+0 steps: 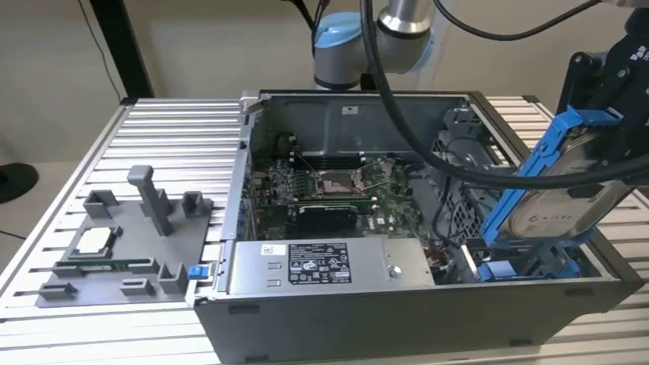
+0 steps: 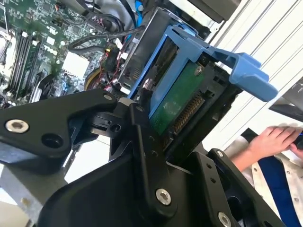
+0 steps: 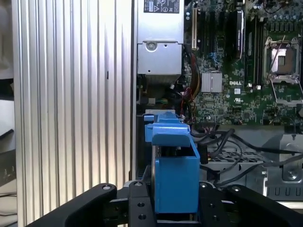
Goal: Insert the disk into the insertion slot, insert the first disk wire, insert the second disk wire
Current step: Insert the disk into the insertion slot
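On a ribbed aluminium table (image 1: 152, 129), an open grey computer case (image 1: 406, 312) is shown in the exterior view. At its corner on the exterior view's right, a flat silver disk (image 1: 563, 205) in a bright blue plastic frame (image 1: 512, 194) is held tilted by the black gripper (image 1: 600, 114), lower end at the grey insertion slot (image 1: 527, 268). In the second wrist view, its green circuit board (image 2: 177, 101) is exposed. In the first wrist view, the frame is clamped between the fingers (image 3: 141, 201).

One disk (image 1: 560, 207), one computer case (image 1: 406, 323), one power-supply box (image 1: 319, 266), one grey fixture plate (image 1: 132, 247), one hand (image 2: 272, 140).
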Action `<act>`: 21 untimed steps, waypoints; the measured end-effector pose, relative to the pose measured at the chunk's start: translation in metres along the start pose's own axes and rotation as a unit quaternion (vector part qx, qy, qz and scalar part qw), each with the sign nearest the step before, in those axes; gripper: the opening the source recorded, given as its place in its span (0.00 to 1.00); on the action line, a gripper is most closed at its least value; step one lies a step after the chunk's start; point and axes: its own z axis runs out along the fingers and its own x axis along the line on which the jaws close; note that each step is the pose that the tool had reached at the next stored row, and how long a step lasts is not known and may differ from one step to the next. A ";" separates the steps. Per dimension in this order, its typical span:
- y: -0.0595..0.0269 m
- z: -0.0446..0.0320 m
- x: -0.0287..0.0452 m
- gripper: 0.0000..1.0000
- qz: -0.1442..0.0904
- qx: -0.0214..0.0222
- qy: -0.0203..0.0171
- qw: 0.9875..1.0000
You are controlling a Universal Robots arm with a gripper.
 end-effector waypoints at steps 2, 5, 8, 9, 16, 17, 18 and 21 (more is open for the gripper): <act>-0.0002 0.0036 0.0001 0.00 0.000 0.000 0.000 1.000; -0.0006 0.0088 0.0002 0.00 0.000 0.000 0.000 1.000; -0.0006 0.0088 0.0003 0.00 0.000 0.000 0.003 1.000; -0.0006 0.0088 0.0003 0.00 0.000 0.000 0.003 1.000; -0.0007 0.0114 0.0002 0.00 0.000 0.000 0.006 1.000; -0.0008 0.0131 0.0003 0.00 0.000 0.000 0.006 1.000; -0.0009 0.0148 0.0003 0.00 0.000 0.000 0.006 1.000; -0.0024 0.0200 0.0003 0.00 0.000 0.000 0.006 1.000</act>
